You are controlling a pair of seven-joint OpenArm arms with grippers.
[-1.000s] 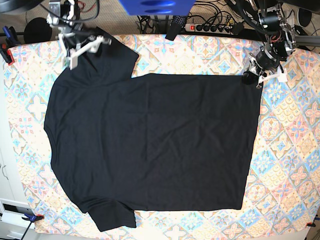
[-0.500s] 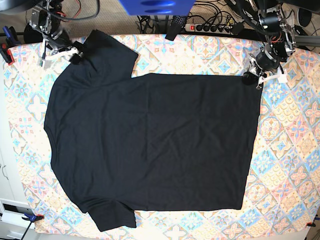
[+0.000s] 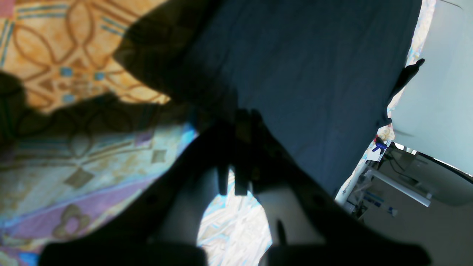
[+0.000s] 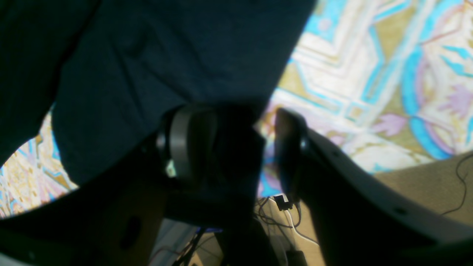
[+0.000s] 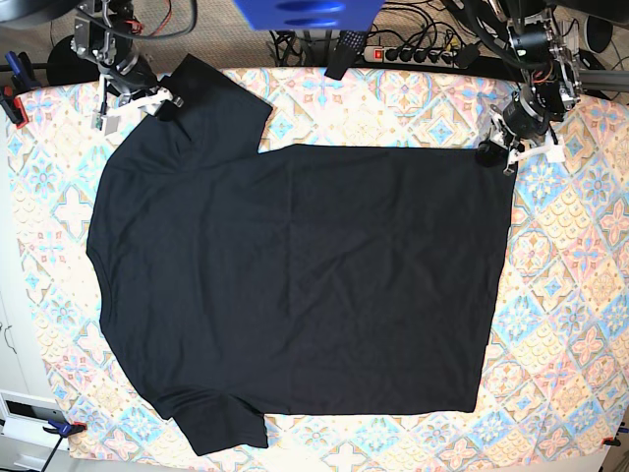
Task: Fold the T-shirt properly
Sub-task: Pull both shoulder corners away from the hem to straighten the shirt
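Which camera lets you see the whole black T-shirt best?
The base view: the whole T-shirt lies spread flat on the patterned cloth, both sleeves visible. The left wrist view shows the held corner and a broad stretch of the shirt, but not all of it; the right wrist view shows just a dark piece of fabric by the right gripper.

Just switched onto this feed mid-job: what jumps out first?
A black T-shirt lies spread flat across the patterned tablecloth, filling most of it. The left gripper sits at its upper right hem corner, shut on the fabric; the right gripper sits at the upper left sleeve, its jaws apart.
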